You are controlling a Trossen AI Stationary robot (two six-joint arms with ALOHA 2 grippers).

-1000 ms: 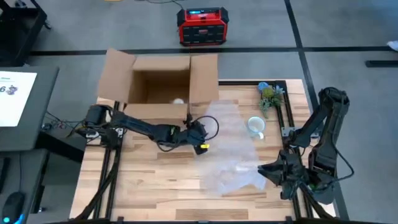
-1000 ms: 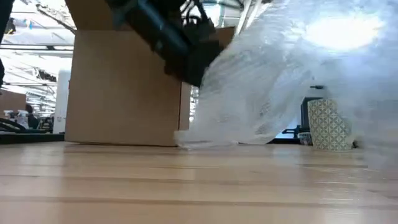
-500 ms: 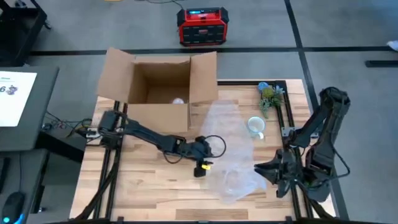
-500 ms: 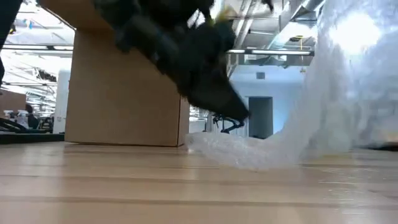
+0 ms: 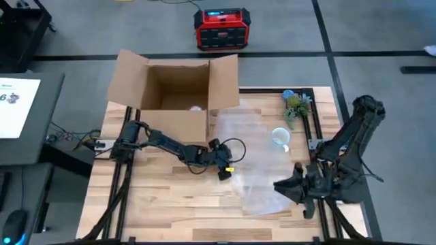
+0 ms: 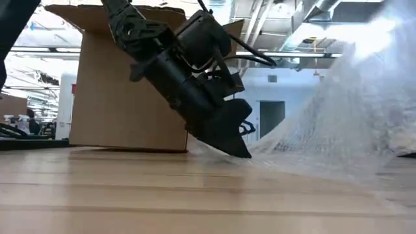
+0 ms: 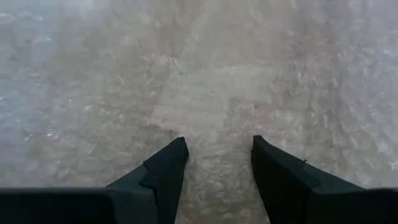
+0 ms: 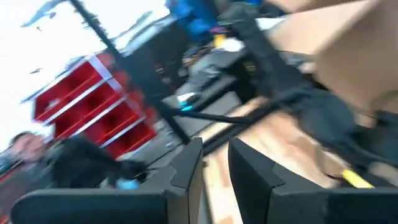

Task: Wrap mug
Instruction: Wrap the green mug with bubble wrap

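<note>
Robotics lab: taped floor [image 5: 327, 41], open-ceiling hall.

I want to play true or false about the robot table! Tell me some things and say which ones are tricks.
1. The mug sits inside the cardboard box. False: it stands on the table, just to the right of the bubble wrap.
2. The left gripper is at the bubble wrap's edge, jaws open. True.
3. The right gripper is holding the mug. False: it is by the wrap's near corner, far from the mug.
4. The box's flaps are open. True.
</note>
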